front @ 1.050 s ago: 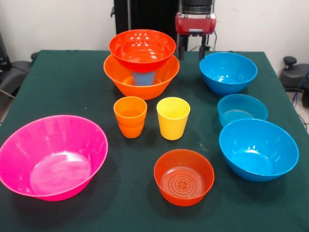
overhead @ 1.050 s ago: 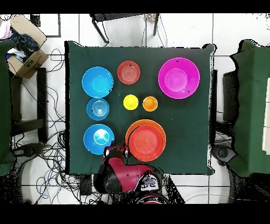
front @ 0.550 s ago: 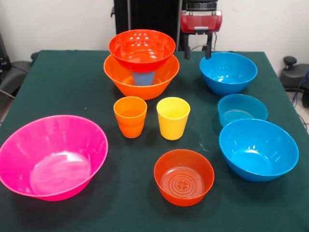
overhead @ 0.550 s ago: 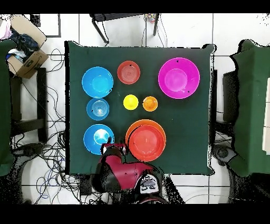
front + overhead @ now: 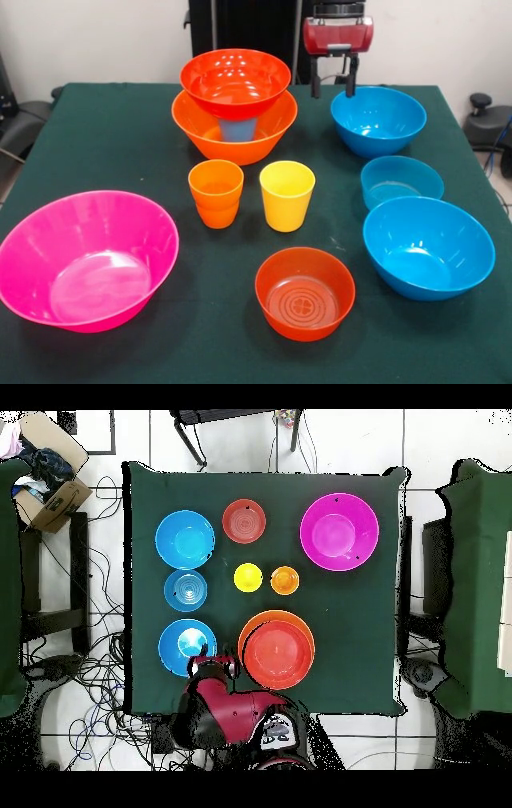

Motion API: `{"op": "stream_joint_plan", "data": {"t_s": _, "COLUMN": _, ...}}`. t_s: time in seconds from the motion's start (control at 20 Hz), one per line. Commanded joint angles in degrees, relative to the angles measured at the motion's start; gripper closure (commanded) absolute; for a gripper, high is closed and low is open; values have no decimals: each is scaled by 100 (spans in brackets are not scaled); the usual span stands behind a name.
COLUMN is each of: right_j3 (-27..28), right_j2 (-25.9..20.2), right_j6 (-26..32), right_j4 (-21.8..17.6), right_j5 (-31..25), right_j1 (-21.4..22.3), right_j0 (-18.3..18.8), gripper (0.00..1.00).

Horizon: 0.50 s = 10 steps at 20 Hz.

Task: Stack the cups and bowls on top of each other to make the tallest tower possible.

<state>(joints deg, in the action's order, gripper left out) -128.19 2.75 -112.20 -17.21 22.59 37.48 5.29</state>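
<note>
Claw [image 5: 334,83] up at the back of the tabletop [image 5: 112,152], two dark fingers [image 5: 315,86] spread apart and nothing between them (released, touching nothing), hanging just beside the rim of the far blue bowl [image 5: 378,120]. Tower [image 5: 234,104] sits alongside: orange bowl [image 5: 208,132] as base, blue cup [image 5: 237,129] standing inside it, red-orange bowl [image 5: 235,80] perched on top. Orange cup [image 5: 216,193] and yellow cup [image 5: 286,194] stand side by side mid-table, apart. Pink bowl [image 5: 84,258], second red-orange bowl [image 5: 305,292], small blue bowl [image 5: 400,182] and near blue bowl [image 5: 427,247] all sit loose, unstacked.
</note>
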Motion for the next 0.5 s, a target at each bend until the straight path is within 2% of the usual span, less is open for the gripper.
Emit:
{"op": "stream_joint_plan", "data": {"t_s": 0.05, "right_j3": 318, "right_j2": -302, "right_j6": -961, "right_j4": 211, "right_j5": 156, "right_j1": -582, "right_j0": -181, "gripper": 0}}
{"op": "stream_joint_plan", "data": {"t_s": 0.5, "right_j3": 391, "right_j2": -212, "right_j6": -986, "right_j4": 257, "right_j5": 341, "right_j1": -753, "right_j0": -291, "gripper": 0}}
